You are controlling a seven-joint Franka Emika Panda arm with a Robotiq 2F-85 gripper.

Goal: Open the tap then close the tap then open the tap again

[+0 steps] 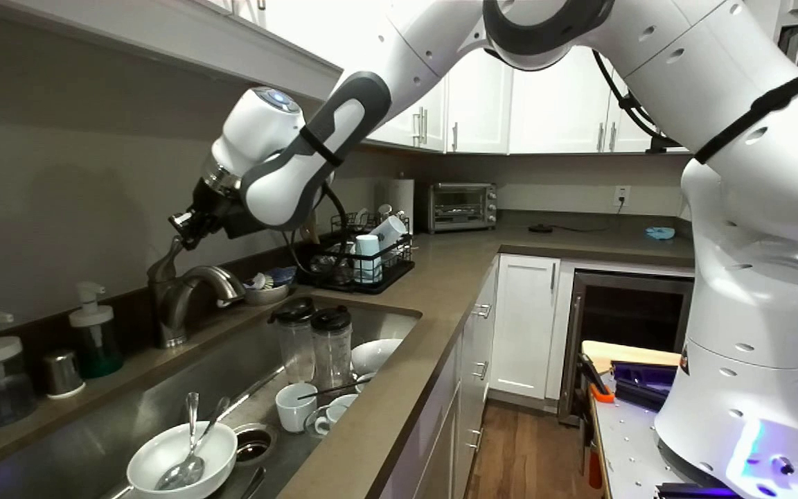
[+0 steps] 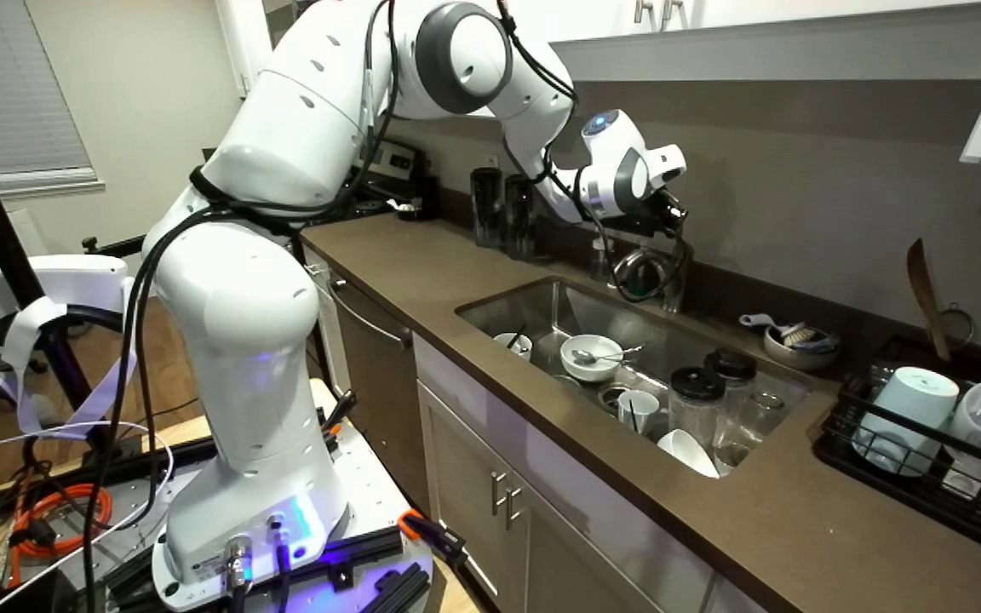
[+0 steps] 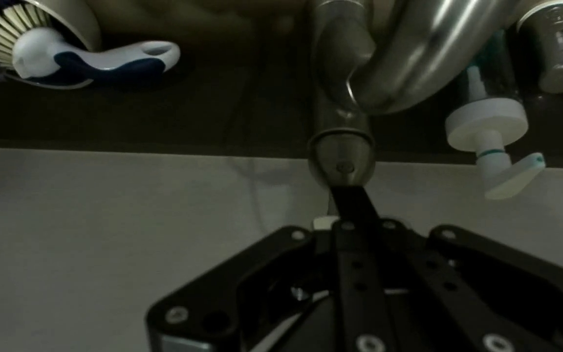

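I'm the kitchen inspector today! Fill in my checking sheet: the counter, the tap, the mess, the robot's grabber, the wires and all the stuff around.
Surface: brown counter around a metal sink.
Tap: arched spout toward the sink, handle rising at the top; water under the spout: nothing seen.
Clutter: in the sink, mugs, black-lidded clear cups, and a white bowl holding spoons.
Gripper: looks shut, right at the handle; whether they touch, I can't tell.
Cables: black cables run along the arm; a loop crosses the tap in an exterior view; an orange coil lies near the robot's base.
Surroundings: soap pumps beside the tap, a dish rack, a toaster oven and white cabinets.
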